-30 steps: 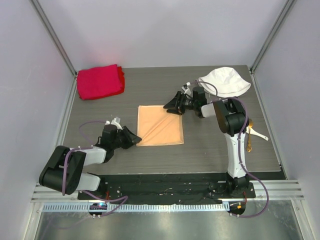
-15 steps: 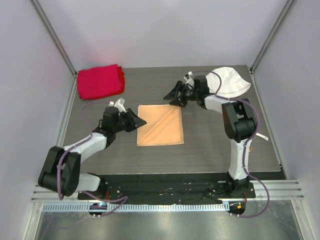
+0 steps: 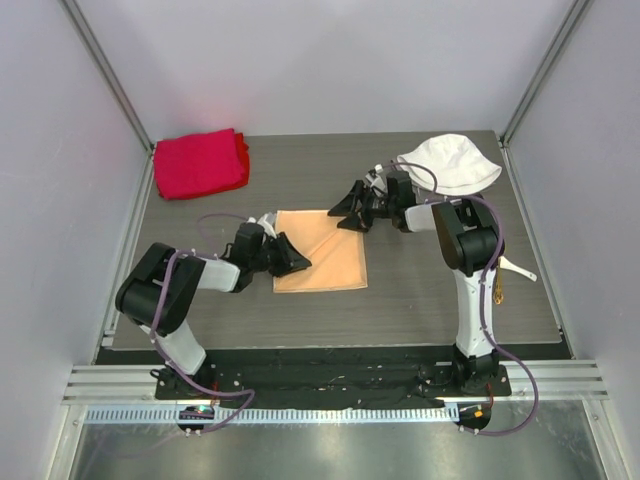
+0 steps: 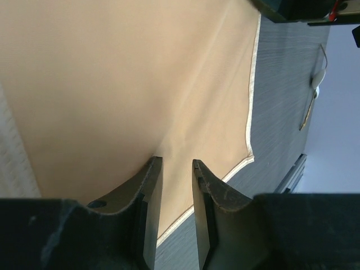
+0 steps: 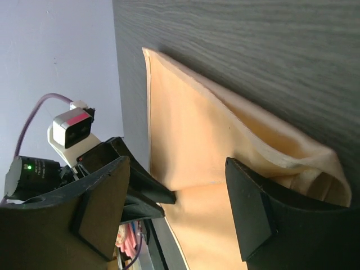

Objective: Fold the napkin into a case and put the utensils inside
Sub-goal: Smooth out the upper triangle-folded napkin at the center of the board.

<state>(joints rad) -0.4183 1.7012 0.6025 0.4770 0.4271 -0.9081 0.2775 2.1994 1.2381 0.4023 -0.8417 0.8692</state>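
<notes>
The peach-tan napkin [image 3: 322,250] lies flat in the middle of the table, with a diagonal crease. My left gripper [image 3: 296,262] rests low on its left edge. In the left wrist view its jaws [image 4: 175,164] stand a narrow gap apart, tips pressing on the napkin [image 4: 140,73], which puckers there. My right gripper [image 3: 348,212] is wide open at the napkin's far right corner. In the right wrist view [image 5: 175,169] the napkin [image 5: 197,146] bulges up at that corner. The white spoon [image 3: 516,266] lies far right, also showing in the left wrist view [image 4: 318,79].
A white cloth sits at the back right behind the right arm. A thick red cloth [image 3: 200,162] lies at the back left. A thin brown utensil [image 3: 498,286] lies beside the spoon near the table's right edge.
My left gripper has moved right and down onto the napkin's left edge. My right gripper has come back down towards the napkin's far right corner.
</notes>
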